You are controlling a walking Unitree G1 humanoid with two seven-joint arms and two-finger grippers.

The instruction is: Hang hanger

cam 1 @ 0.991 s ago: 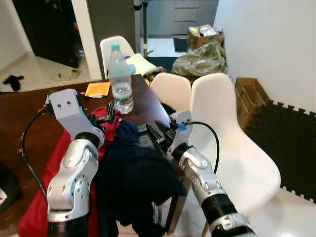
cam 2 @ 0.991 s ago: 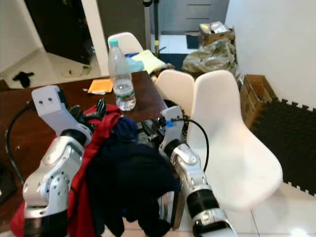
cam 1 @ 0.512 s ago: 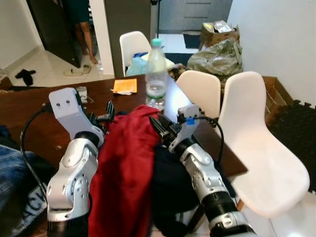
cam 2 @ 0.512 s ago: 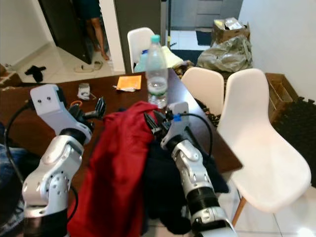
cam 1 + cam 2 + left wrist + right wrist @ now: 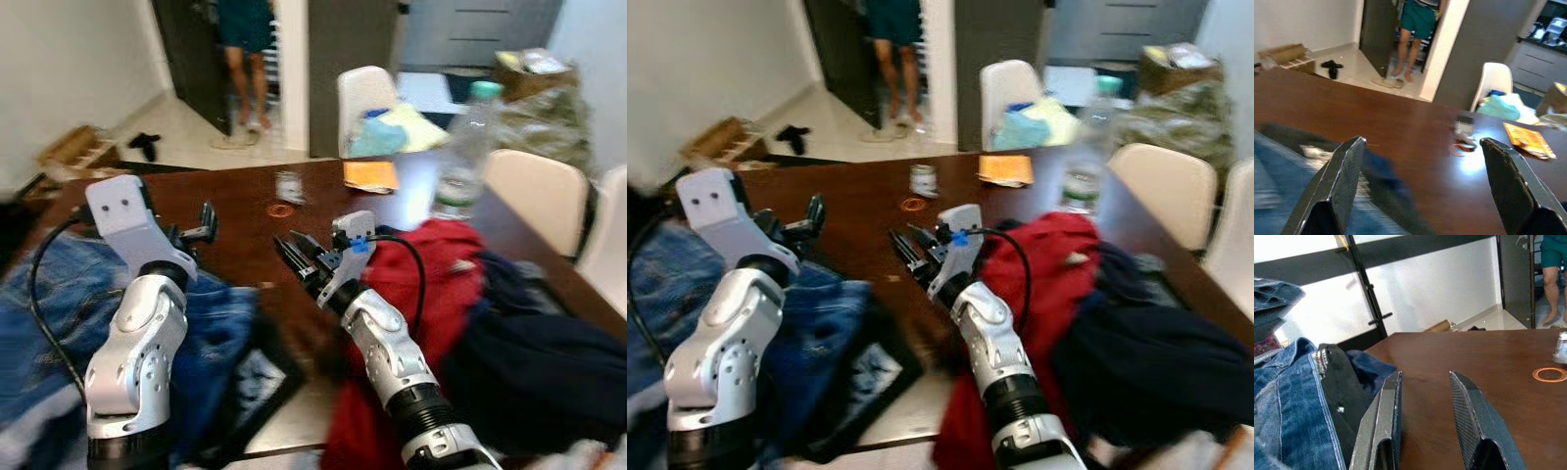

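While both arms are raised over the brown table (image 5: 245, 211) with nothing between their fingers, the main risk is that no hanger can be made out anywhere in these pictures; a reach made now could snag cloth instead. The left gripper (image 5: 204, 223) hovers above the denim heap (image 5: 59, 284) at the table's left edge, fingers spread wide in its wrist view and empty. The right gripper (image 5: 297, 258) sits over the middle of the table with its fingers parted a little, also grasping nothing. If a hanger lies buried under the clothes (I cannot tell), a blind grab could drag the red garment (image 5: 431, 274) or the dark navy garment (image 5: 539, 343) off the near right corner. The head views are also blurred, so a misjudged reach could knock the water bottle (image 5: 460, 147) standing near the right edge, or sweep the small things off the far part of the table.

Counted: two grippers; one water bottle; one red garment and one dark navy garment, heaped together; one denim pile beside a dark black item (image 5: 250, 377) at the near edge. Towards the far edge lie one orange packet (image 5: 369, 175), one small jar (image 5: 288, 185) and one copper-coloured ring (image 5: 281, 210). At least three white chairs (image 5: 367, 93) stand around the table. One person (image 5: 245, 49) stands in the doorway beyond.
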